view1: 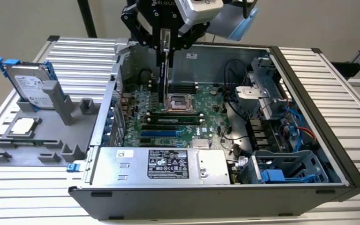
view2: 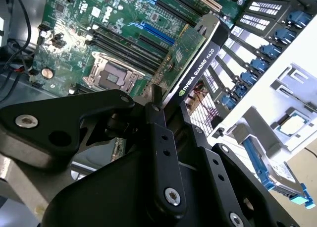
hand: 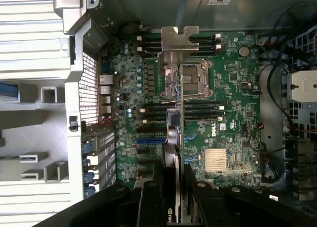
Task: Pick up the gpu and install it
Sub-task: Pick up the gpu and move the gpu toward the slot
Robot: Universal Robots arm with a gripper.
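My gripper (view1: pixel 165 43) is shut on the gpu (view1: pixel 163 77), which hangs on edge above the green motherboard (view1: pixel 186 117) inside the open computer case. In the second wrist view the gpu (view2: pixel 187 47) shows its green face and a black edge, clamped between my black fingers (view2: pixel 161 138). In the first wrist view the gpu (hand: pixel 176 133) is seen edge-on, with its grey metal bracket (hand: pixel 177 42) at the far end over the processor socket area. The card floats clear of the board. A blue expansion slot (view1: pixel 161 133) lies below and nearer the front.
On the exterior view's left, a grey fixture (view1: pixel 36 143) holds a silver hard drive in a blue frame (view1: pixel 31 89) and a small square chip (view1: pixel 22 126). The power supply (view1: pixel 161 164) fills the case front. Cables and drive bays (view1: pixel 273 108) crowd the exterior view's right.
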